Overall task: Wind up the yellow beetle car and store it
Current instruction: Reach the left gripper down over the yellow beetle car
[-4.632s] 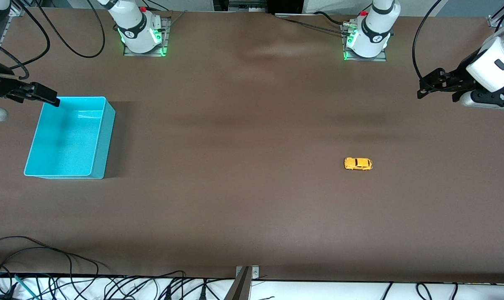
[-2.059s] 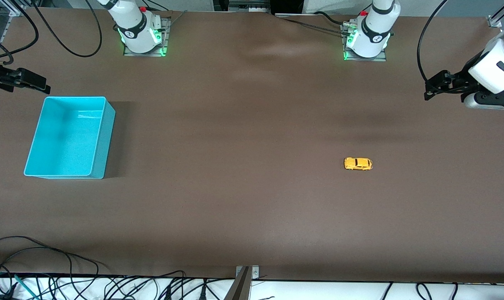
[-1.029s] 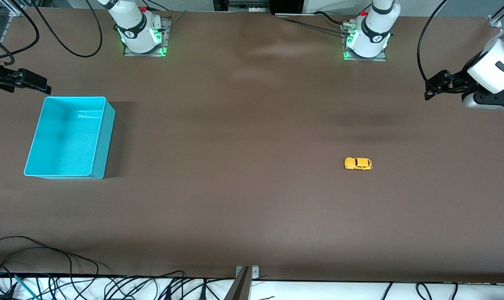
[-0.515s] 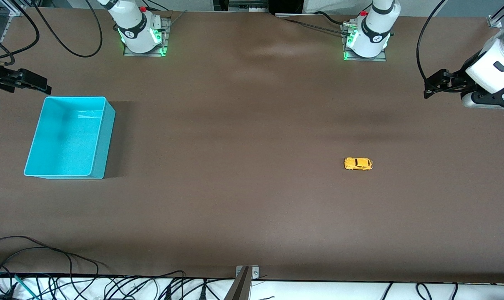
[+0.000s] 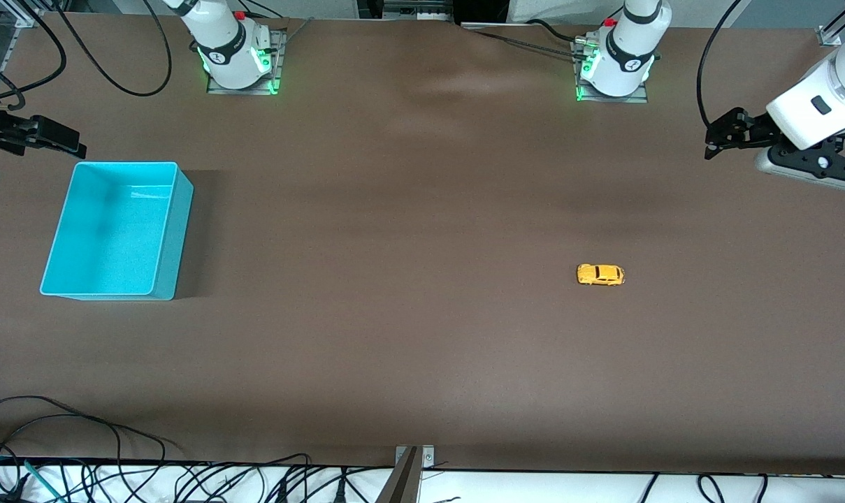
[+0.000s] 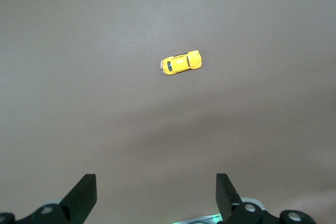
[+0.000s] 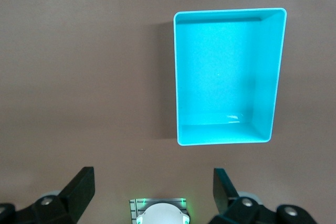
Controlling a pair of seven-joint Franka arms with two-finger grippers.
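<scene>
The yellow beetle car (image 5: pixel 600 274) stands alone on the brown table, nearer to the front camera than the left arm's base. It also shows in the left wrist view (image 6: pixel 181 63), well apart from my fingers. My left gripper (image 5: pixel 719 134) hangs open and empty over the table's left-arm end (image 6: pixel 156 195). The turquoise bin (image 5: pixel 174 237) stands empty at the right arm's end. My right gripper (image 5: pixel 66 145) is open and empty, over the table just off the bin's corner that lies farthest from the front camera (image 7: pixel 152 190). The bin takes up the upper right of the right wrist view (image 7: pixel 178 77).
The two arm bases (image 5: pixel 237 59) (image 5: pixel 614 66) stand along the table's edge farthest from the front camera. Cables (image 5: pixel 80 447) lie along the edge nearest to it. The right arm's base (image 7: pixel 160 213) shows between the right fingers.
My left arm's wrist has swung and its gripper has shifted slightly toward the bases. My right gripper drew back slightly from the bin's corner and now holds still. The car has not moved.
</scene>
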